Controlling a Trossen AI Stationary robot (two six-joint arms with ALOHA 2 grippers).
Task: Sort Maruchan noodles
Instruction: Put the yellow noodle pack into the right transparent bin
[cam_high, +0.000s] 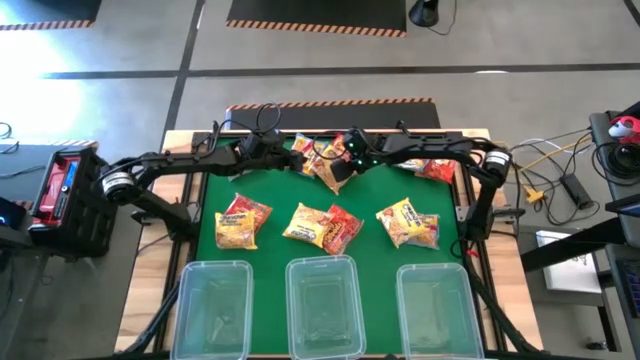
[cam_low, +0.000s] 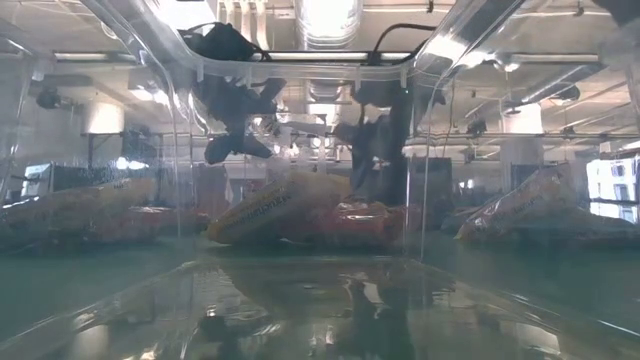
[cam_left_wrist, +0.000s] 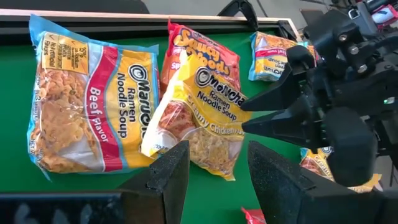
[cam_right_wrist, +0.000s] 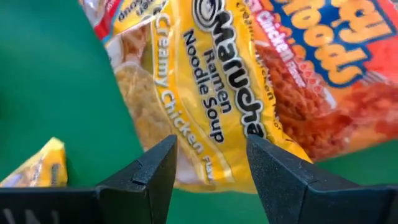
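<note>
The right gripper hangs with jaws apart, holding nothing, just over the yellow Creamy Chicken packet at the far middle of the green mat – light, crinkly, slippery, the noodle block inside brittle, so pinch a free edge. An orange packet touches it; the left gripper, half open and empty, hovers close beside

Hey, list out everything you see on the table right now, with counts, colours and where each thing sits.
Maruchan noodles: about a dozen packets, red, yellow, orange; scattered on the mat, a pile at the far edge.
Creamy Chicken packets: at least two, yellow; in the far pile and elsewhere on the mat.
Clear bins: three, transparent, none holding a packet; row along the near edge.
Mat: one, green; covers the table.
Left gripper: open, over the far pile.
Right gripper: open, over a Creamy Chicken packet.
</note>
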